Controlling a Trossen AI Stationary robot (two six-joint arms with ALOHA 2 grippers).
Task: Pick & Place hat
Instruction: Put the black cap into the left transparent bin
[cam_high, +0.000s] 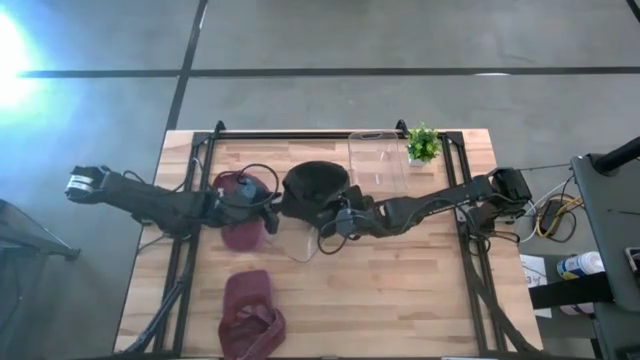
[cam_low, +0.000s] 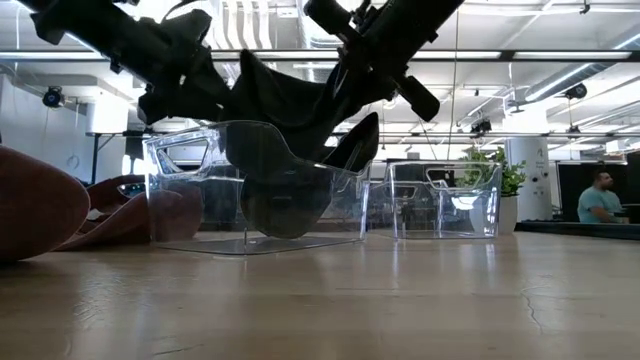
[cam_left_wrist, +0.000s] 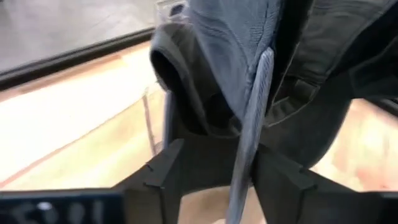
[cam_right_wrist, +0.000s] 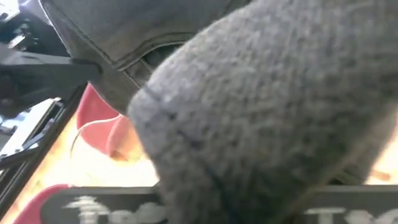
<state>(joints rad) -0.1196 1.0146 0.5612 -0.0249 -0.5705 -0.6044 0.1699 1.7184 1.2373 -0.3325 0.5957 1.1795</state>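
A black hat (cam_high: 315, 183) hangs between my two grippers above a clear bin (cam_low: 200, 160); its crown sags down inside the bin's walls (cam_low: 285, 195). My left gripper (cam_high: 272, 207) is at the hat's left side, opening around a strip of cloth (cam_left_wrist: 249, 143). My right gripper (cam_high: 335, 215) is at the hat's right side. In the right wrist view grey-black hat cloth (cam_right_wrist: 280, 112) fills the picture and hides that gripper's fingers. My left gripper is letting go of an edge of the black hat (cam_left_wrist: 247, 163) between its two fingers (cam_left_wrist: 165, 177), coming level from the table's left. The cloth runs up from the fingers and the hat hangs off the table. My right gripper holds the hat's opposite side (cam_low: 345, 100), slanting down from the right; the cloth hides the place of contact.
Two maroon hats lie on the table, one left of the bin (cam_high: 238, 225) and one near the near edge (cam_high: 250, 310). A second clear bin (cam_high: 377, 160) and a small green plant (cam_high: 423, 143) stand at the far edge. A person (cam_low: 600, 195) is in the room beyond.
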